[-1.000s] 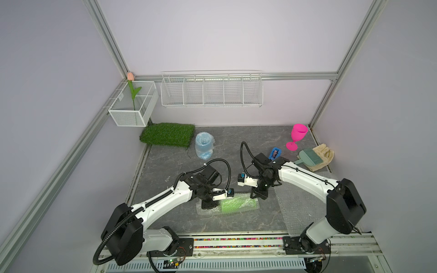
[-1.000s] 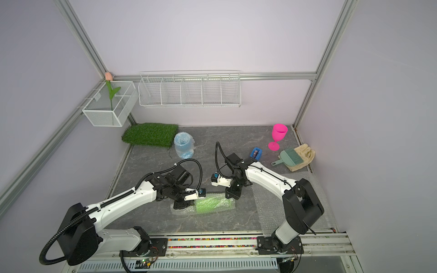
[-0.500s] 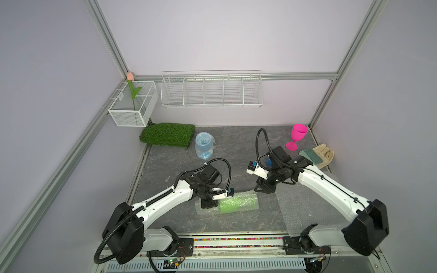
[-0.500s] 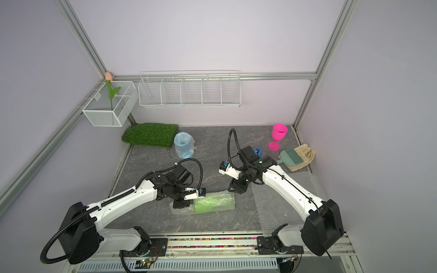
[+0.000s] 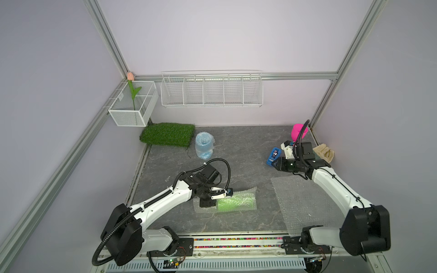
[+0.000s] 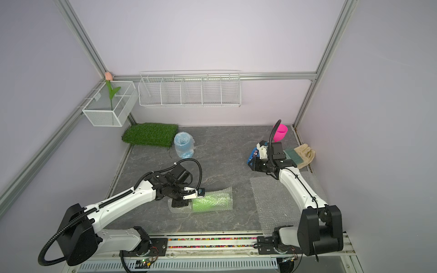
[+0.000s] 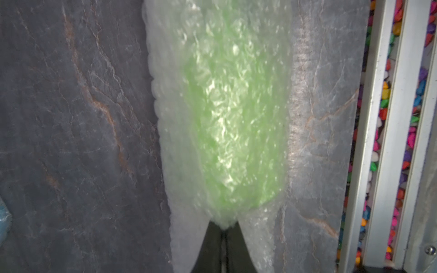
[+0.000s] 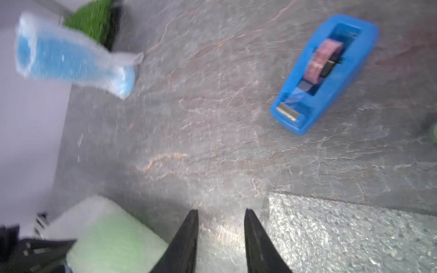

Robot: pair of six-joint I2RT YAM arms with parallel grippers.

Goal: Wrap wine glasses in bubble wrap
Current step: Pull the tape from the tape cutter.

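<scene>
The green goblet [image 5: 236,202] lies sideways at the bench's [image 5: 236,153] front, rolled in wrap [image 7: 179,118]. The left pincer [image 7: 222,230], pressed together on the wrap's end, likely stops it unrolling. The right pincer [image 8: 220,212], spread and empty, hangs by the tape dispenser [image 8: 324,73], probably to fetch tape

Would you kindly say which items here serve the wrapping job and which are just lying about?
Job: bubble-wrapped lime green goblet; bubble-wrapped sky blue goblet; bare hot pink plastic goblet; flat clear bubble wrap sheet; blue tape dispenser, probably.
Lying about: green artificial grass mat; beige cloth glove; green-bristled brush; white wire rack.
</scene>
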